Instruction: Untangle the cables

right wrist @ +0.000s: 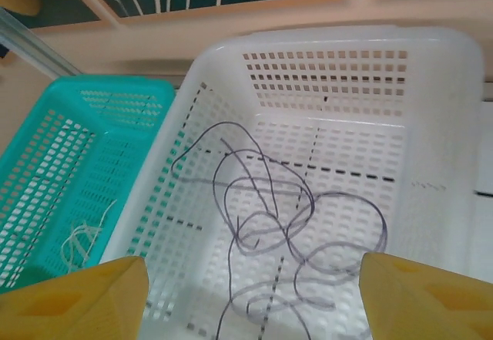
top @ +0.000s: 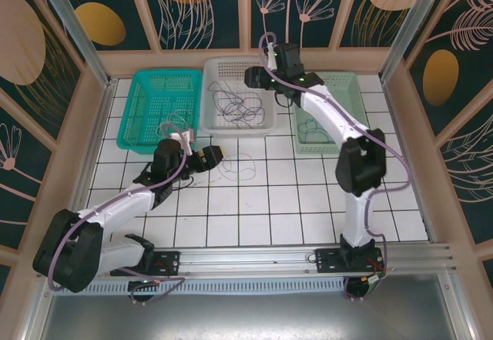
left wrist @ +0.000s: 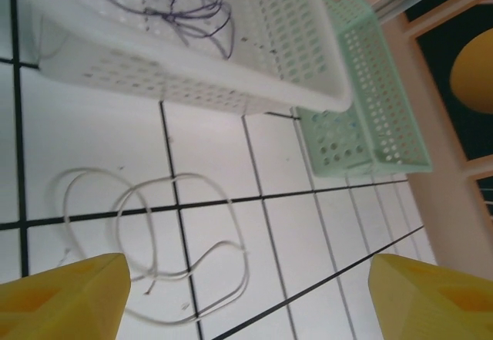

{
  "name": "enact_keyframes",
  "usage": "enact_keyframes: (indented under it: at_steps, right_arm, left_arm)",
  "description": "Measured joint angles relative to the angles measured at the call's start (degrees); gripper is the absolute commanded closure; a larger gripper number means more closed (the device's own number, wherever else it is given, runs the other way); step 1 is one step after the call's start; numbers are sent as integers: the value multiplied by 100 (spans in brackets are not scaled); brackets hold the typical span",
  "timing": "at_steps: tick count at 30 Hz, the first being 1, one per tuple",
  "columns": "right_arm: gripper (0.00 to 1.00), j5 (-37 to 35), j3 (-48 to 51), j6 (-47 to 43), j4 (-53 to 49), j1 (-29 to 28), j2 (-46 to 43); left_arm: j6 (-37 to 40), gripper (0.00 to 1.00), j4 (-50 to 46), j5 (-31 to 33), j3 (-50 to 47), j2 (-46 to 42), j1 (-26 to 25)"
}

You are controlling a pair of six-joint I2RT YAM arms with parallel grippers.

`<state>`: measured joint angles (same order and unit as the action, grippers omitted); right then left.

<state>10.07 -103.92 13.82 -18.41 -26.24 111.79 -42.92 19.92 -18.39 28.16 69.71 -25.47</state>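
Setting: a white-tiled table [top: 254, 201] with dark grout lines. It is walled by panels painted with pale leaves and orange ovals on deep teal. I cannot make out any lettering on the baskets or arms.
Baskets: three perforated plastic baskets stand in a row at the far edge. The teal basket [top: 154, 97] is on the left, the white basket [top: 231, 66] in the middle and the pale green basket [top: 350, 97] on the right.
Tangle: the dark cables [top: 239, 107] [right wrist: 296, 217] [left wrist: 196, 12] are thin purplish-black wires. They lie on the floor of the white basket in loose loops that cross one another several times.
On the tiles: the pale cable [left wrist: 181, 240] [top: 243, 168], whitish and floppy, lies in a few open curls just in front of the white basket, with its ends loose.
Teal basket contents: a small whitish wire bundle [right wrist: 81, 240] [top: 176, 118] rests on the floor near the side that faces the white basket.
Green basket contents: a dark loop [top: 312, 133] lies on its floor, beside the right arm.
Left gripper: the left gripper [top: 214, 155] [left wrist: 246, 309] hangs low over the tiles just beside the pale cable. Its yellow fingers [left wrist: 65, 297] are spread wide apart, and they do not touch the wire.
Right gripper: the right gripper [top: 256, 76] [right wrist: 250, 305] hovers above the white basket, looking down on the dark tangle. Its yellow fingers [right wrist: 427, 297] are likewise wide apart and clear of the wires.
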Motion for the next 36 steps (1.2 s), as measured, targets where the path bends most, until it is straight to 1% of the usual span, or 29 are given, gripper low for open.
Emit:
enact_keyframes:
  at_steps: [3,8,12,15,18,22,24,27,36]
  right_arm:
    - [27,70,949,-17,323,-7,-940]
    - [33,2,2577,-90,717,-140,-2105]
    - [37,-103,3853,-133,798,-505,-2640]
    - [40,-229,4441,-140,791,-964,-2776]
    - [43,-378,4728,-103,761,-1453,-2745]
    - [48,-634,4774,22,758,-1843,-2450]
    - [51,-756,4774,98,763,-1926,-2201]
    - [53,-925,4769,192,763,-1974,-1794]
    - [53,-1517,4295,461,616,-2157,-754]
  left_arm:
    - [129,21,-271,37,0,33,0]
    - [210,25,-466,131,0,109,-2]
    - [323,31,-706,227,66,498,-2]
    - [372,32,-809,243,116,726,-2]
    - [374,32,-817,245,146,743,-2]
    - [372,32,-815,258,186,708,-2]
    - [372,32,-817,264,186,640,-2]
    - [372,31,-817,293,186,507,-2]
    - [372,29,-817,442,155,173,-2]
